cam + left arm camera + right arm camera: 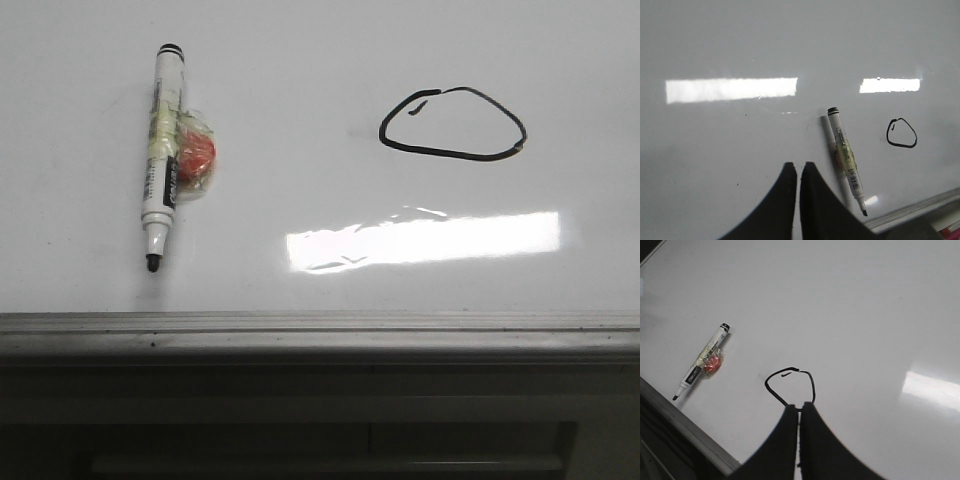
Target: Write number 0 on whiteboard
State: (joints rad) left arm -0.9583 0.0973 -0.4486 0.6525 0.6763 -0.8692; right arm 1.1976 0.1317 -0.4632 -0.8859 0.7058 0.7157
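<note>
On the large glossy white whiteboard (300,60) with its grey metal edge rail, the black hand-drawn marker loop that is the number 0 (452,124) is sitting at about two o'clock in the front view, wider than tall, with a small gap and a stray tick at its upper left. Judging by this, the writing is looking essentially done; only that little gap is leaving the loop less than fully closed.

The white-barrelled black marker pen (160,155) is lying uncapped at ten o'clock, well apart from the loop, its tip pointing toward the rail. A small red lump wrapped in clear tape (195,156) is sticking to its side. The barrel is carrying a dark printed label, too small to read.

The left gripper (798,172) is showing its dark fingers almost pressed together, gripping nothing, near the pen without touching it. The right gripper (800,412) is likewise nearly closed and empty, hanging over the near edge of the loop.
</note>
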